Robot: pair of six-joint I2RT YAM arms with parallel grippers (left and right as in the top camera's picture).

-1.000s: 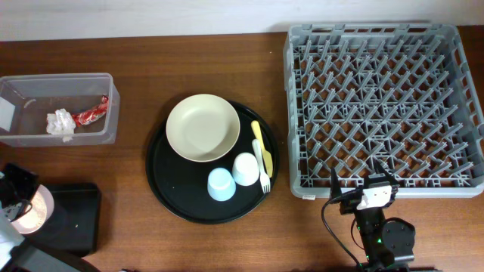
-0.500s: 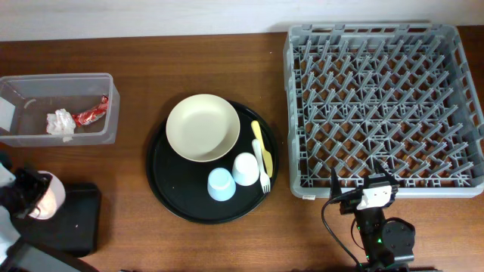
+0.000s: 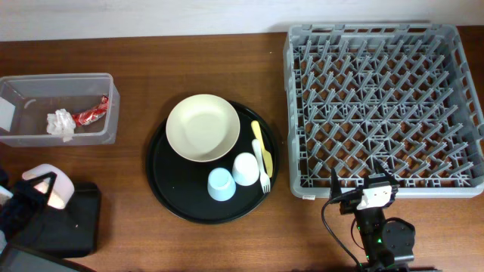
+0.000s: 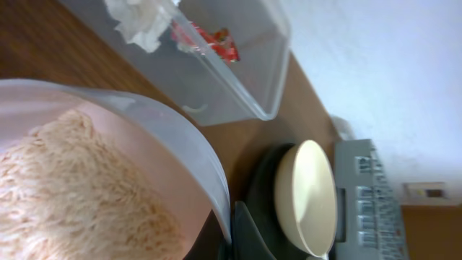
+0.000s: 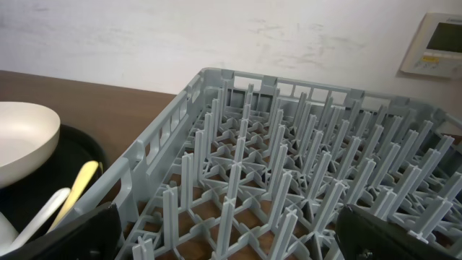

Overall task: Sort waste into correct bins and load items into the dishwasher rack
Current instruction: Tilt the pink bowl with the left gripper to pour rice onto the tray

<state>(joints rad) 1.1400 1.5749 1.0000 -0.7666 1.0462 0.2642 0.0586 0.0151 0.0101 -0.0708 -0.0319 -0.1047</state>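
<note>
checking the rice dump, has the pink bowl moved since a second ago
Yes. The pink bowl has shifted away from the black bin's left edge toward the clear tub.

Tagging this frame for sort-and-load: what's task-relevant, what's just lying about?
Job: tissue, red wrapper, clear tub, black bin, pink bowl, rice, cream bowl, blue cup, white cup, fork, rack.
Lying about: round black tray, wall panel.

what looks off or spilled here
Only the pink bowl at the far left: it hangs tilted over the corner of the black bin, and the left wrist view shows it full of rice. I see no clear spill.
</note>
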